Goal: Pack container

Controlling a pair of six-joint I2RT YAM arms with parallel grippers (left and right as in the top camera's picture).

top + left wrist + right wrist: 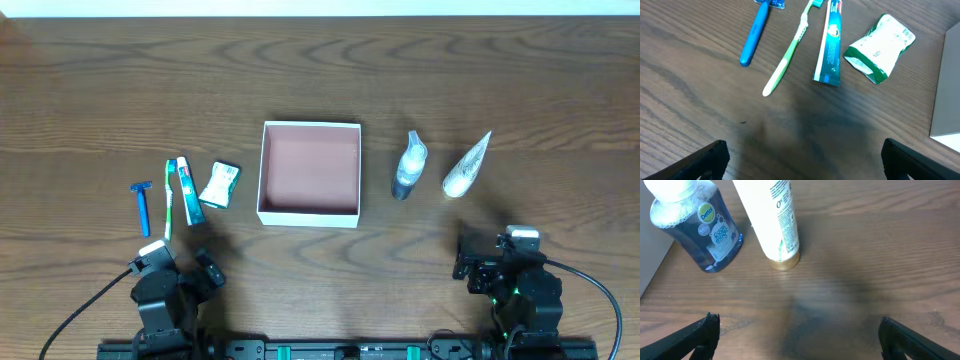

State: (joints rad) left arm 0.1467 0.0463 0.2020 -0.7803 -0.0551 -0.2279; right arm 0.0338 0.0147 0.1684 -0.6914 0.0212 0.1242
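- The left gripper [180, 262] sits low by the near edge of the wooden table [320, 70]. Its two fingers are wide apart and hold nothing.
- Just in front of it lie four small things in a row: a blue razor [755, 35], a green toothbrush [787, 55], a toothpaste tube [830, 45] and a green and white packet [880, 47]. The first three lie long-ways, pointing away from the gripper, and none of them touch.
- There is bare wood between the fingers and these things.
- The container [308, 216] is in front of the left gripper and off to its right, just past the packet. It is in front of the right gripper [492, 252] and off to its left.
- The container is square, with its open side up and its walls lined up with the table edges. Only its pink-brown floor shows inside.
- There is bare wood on all four sides of it.
- A blue bottle [700, 230] and a white tube [775, 220] stand in front of the right gripper, near each other but apart.
- The right gripper's fingers are wide apart too, with only bare wood between them.
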